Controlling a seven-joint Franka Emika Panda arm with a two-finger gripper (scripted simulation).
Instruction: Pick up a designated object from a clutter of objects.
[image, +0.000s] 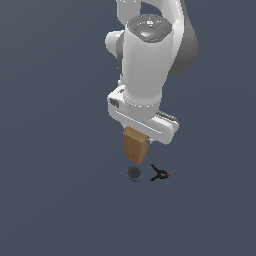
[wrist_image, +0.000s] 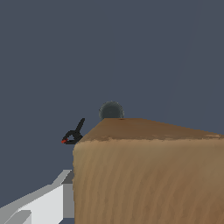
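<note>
You are working with the tall brown box (image: 135, 149) sitting directly beneath the wrist, beside the dark grey round piece (image: 134, 173) and black red-tipped clamp (image: 160, 173), so, the finger state being impossible to tell, keep it centred and upright.

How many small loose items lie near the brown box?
2: a dark grey round piece below the brown box, and a black clamp on the exterior view's right. Others may be hidden behind the arm.
</note>
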